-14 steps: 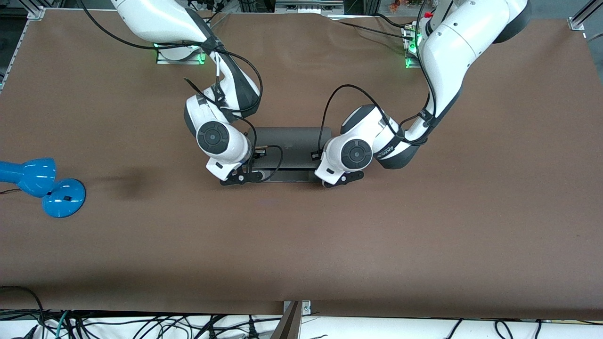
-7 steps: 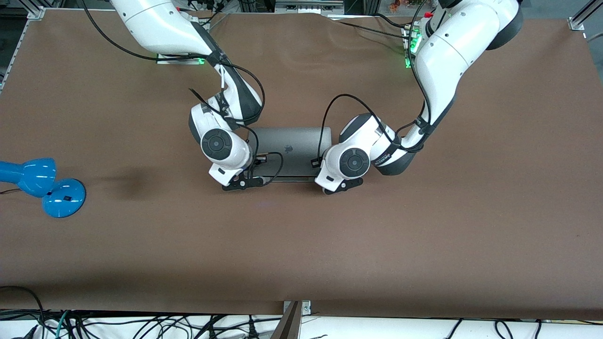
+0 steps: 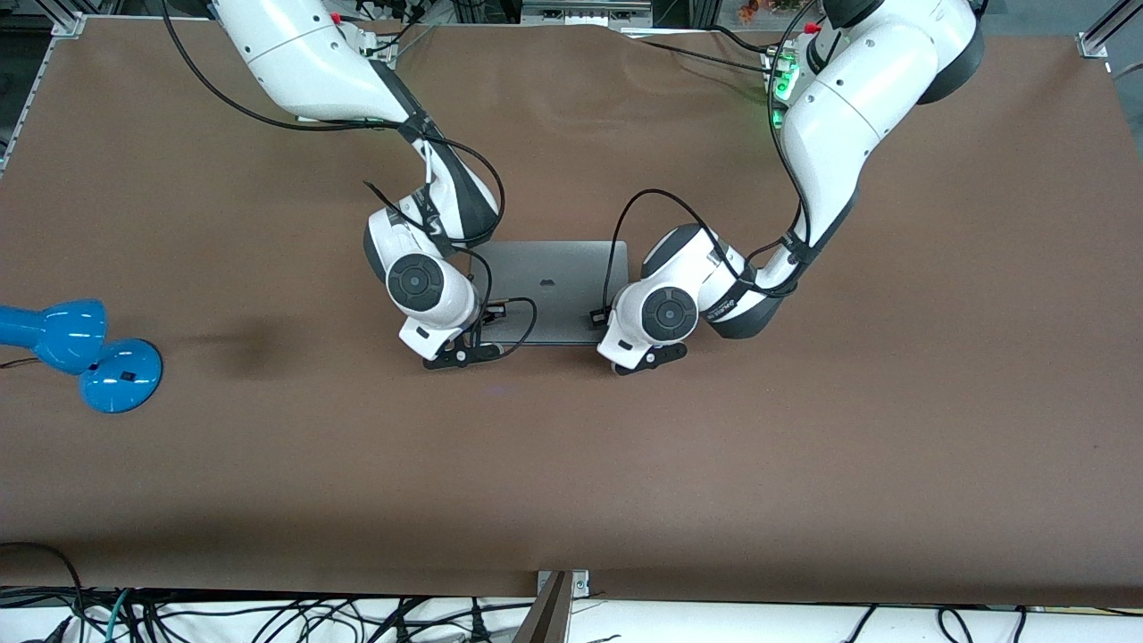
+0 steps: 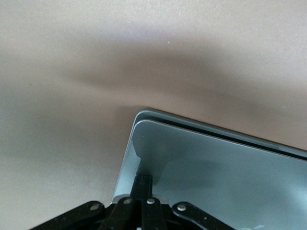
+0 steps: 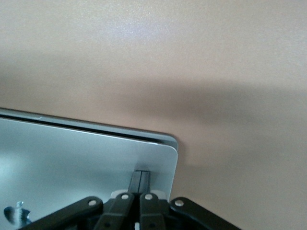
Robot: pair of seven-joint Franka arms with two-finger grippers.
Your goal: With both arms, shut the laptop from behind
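The grey laptop (image 3: 563, 268) lies in the middle of the table with its lid, dark logo up, almost flat on the base. My left gripper (image 3: 645, 356) is shut, its fingertips pressed on the lid's corner toward the left arm's end. My right gripper (image 3: 459, 354) is shut and presses the corner toward the right arm's end. In the left wrist view the closed fingers (image 4: 143, 182) rest on the lid (image 4: 220, 167), and a thin dark gap shows above the base. The right wrist view shows the same: fingers (image 5: 141, 178) on the lid (image 5: 72, 153).
A blue desk lamp (image 3: 80, 344) stands at the right arm's end of the table. The brown table (image 3: 804, 446) is bare round the laptop. Black cables loop from both wrists over the lid.
The lid has swung down from partly open to almost flat. Both grippers have moved down and toward the front camera with it.
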